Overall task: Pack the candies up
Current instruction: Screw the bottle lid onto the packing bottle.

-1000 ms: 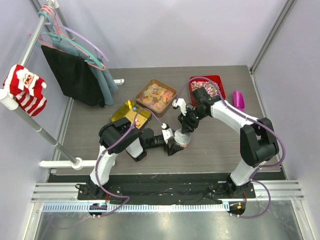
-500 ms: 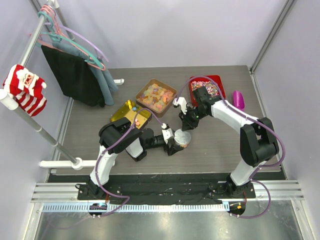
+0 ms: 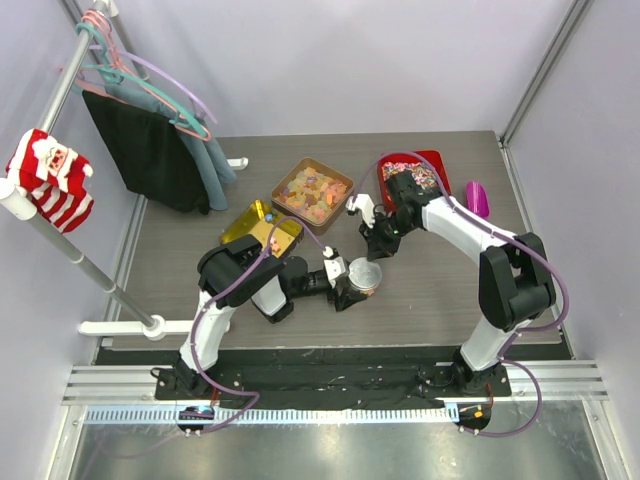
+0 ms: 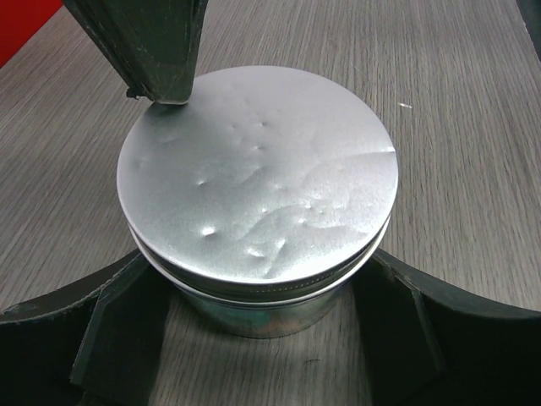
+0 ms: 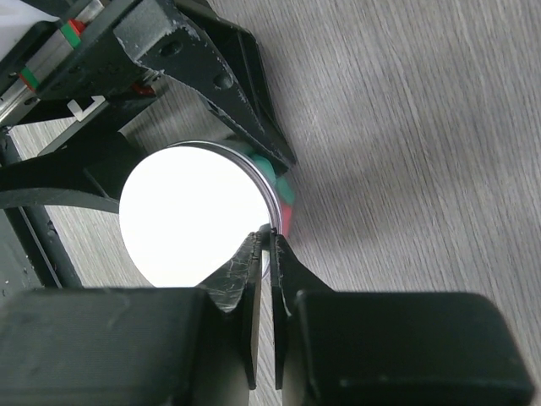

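Grey wood-grain table carried everything. Nearest the arm bases, the left gripper clasped a round tin from both sides, and the tin's dented silver lid was on. Green and red candies showed through the tin's wall under the rim. The right gripper, fingers pressed together, had its tips at the lid's edge. Farther back, a few more candies lay in a gold tray.

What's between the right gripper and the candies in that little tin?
The silver lid of the tin. In the right wrist view the right gripper has its tips at the lid's rim, with candies showing just below it.
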Available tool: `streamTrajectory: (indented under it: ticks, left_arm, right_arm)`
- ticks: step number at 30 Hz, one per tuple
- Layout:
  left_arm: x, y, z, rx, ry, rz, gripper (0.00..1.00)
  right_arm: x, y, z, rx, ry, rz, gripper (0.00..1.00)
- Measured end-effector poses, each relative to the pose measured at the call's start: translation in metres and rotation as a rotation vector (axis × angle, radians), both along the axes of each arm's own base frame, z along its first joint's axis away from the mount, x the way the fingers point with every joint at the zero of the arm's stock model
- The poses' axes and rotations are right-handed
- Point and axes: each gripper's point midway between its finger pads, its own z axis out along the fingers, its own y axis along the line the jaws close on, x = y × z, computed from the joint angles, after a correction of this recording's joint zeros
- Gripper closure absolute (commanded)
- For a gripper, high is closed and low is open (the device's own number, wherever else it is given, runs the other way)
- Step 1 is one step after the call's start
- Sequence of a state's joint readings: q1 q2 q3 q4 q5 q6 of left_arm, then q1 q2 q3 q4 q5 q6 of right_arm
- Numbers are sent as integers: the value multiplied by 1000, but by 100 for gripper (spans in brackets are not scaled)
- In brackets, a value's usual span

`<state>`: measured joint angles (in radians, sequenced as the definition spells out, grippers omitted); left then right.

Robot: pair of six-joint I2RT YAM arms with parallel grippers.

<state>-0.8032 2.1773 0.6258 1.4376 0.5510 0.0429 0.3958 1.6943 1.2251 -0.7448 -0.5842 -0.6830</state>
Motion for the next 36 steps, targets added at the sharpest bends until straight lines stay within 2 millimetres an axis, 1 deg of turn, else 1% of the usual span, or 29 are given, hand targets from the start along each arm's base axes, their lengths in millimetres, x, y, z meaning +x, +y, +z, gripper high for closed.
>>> streamTrajectory:
  ticks: [2,11,15,19,22,24,25,29,33,35,36]
  left_arm:
    - [0,0,0,0,0,0,27]
    - [-2,-1,0,0,1,-6,27]
    - [-3,-1,0,0,1,-14,27]
    - [-3,-1,0,0,2,-14,27]
    - [-3,-1,0,0,2,-14,27]
    - [-3,-1,0,0,1,-14,27]
    - [-3,-1,0,0,1,-14,27]
    - [-3,-1,0,0,1,-14,27]
    - [-3,-1,0,0,1,-14,27]
    - [-3,-1,0,0,1,-14,27]
    - [-3,-1,0,0,1,-14,27]
  right_arm:
    - [0,-1,0,-9,11,1,91]
    - [-5,-6,-2,-29,28,23,91]
    - [-15,-14,-1,-45,18,21,91]
    - [-32,-24,0,-69,48,19,91]
    - [-40,-27,1,-78,67,20,85]
    - [-41,-27,3,-76,65,19,78]
    - [-42,-27,4,-74,63,17,76]
    - [-35,-22,13,-56,44,4,72]
    - [-19,-10,29,-8,3,6,66]
    - [-8,-2,32,19,-6,13,61]
    - [-4,2,31,31,-4,17,61]
